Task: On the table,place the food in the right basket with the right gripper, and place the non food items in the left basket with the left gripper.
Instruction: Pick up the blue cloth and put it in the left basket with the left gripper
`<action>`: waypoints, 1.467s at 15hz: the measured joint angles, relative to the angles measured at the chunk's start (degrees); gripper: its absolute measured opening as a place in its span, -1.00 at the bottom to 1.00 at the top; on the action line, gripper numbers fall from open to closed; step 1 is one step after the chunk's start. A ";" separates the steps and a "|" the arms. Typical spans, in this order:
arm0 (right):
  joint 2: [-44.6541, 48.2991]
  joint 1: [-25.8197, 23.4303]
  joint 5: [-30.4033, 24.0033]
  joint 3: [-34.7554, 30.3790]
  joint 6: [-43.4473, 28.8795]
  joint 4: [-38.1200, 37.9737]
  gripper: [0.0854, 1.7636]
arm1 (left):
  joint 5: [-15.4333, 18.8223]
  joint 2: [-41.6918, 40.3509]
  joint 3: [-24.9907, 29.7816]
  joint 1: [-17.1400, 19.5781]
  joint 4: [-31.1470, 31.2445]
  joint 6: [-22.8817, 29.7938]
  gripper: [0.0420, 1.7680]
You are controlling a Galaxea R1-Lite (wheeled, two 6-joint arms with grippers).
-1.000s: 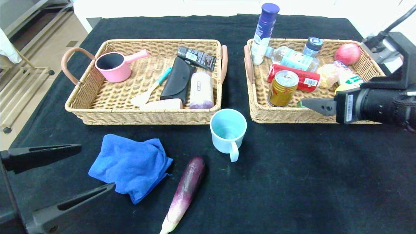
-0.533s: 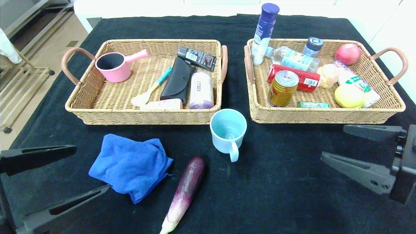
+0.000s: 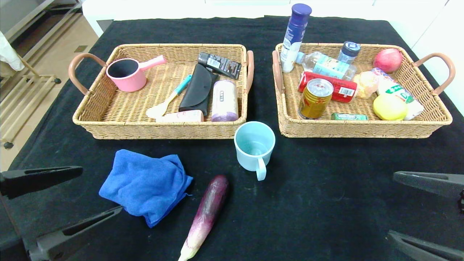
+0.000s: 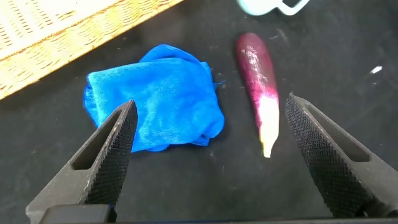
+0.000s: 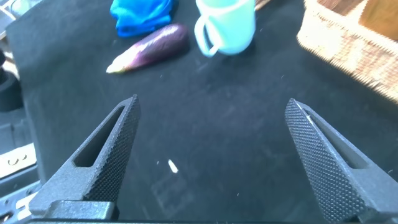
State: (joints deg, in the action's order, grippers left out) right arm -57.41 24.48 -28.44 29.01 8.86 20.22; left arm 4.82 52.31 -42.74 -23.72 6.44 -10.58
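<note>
While both of my arms hang low at the near edge of the black table (image 3: 319, 203), three items lie loose on the cloth in front of the baskets. My left gripper (image 3: 59, 206) sits at the near left with its fingers spread wide apart and nothing between them; in its wrist view it looks down on the blue cloth (image 4: 155, 106) and the eggplant (image 4: 258, 74). My right gripper (image 3: 424, 214) rests at the near right, fingers also wide apart and empty, well clear of the baskets.

On the table, the blue cloth (image 3: 145, 185) lies crumpled at near left, just beside the tip of the left gripper's nearer finger. The purple eggplant (image 3: 207, 212) lies just to its right, pale stem end pointing toward me. A light blue mug (image 3: 254, 146) stands upright farther back, between the two baskets' near corners, handle toward me.

The left basket (image 3: 108, 128) holds a pink saucepan (image 3: 127, 74), a spatula (image 3: 168, 99), a black case (image 3: 198, 90) and other non-food items. The right basket (image 3: 362, 130) holds a gold can (image 3: 314, 98), a red can (image 3: 331, 87), bottles, an apple (image 3: 387, 59) and a yellow fruit (image 3: 389, 107). A tall bottle (image 3: 295, 36) with a purple cap stands at that basket's far left corner.
</note>
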 joint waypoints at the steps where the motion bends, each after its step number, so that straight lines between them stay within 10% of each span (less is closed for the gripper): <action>1: 0.11 -0.09 -0.27 -0.44 0.09 0.44 0.92 | -0.16 0.02 -0.09 0.00 0.15 -0.02 0.94; 15: -1.16 -2.35 -0.30 -1.84 -0.05 3.54 0.92 | -18.07 18.71 -16.15 1.18 15.49 6.79 0.94; 22: -0.45 -2.74 -0.28 -2.12 0.06 3.54 0.93 | -17.82 31.04 -19.44 1.56 15.42 9.81 0.94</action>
State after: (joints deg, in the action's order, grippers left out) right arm -57.86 21.74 -28.72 26.89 8.92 23.76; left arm -13.01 83.35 -62.18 -22.16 21.86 -0.77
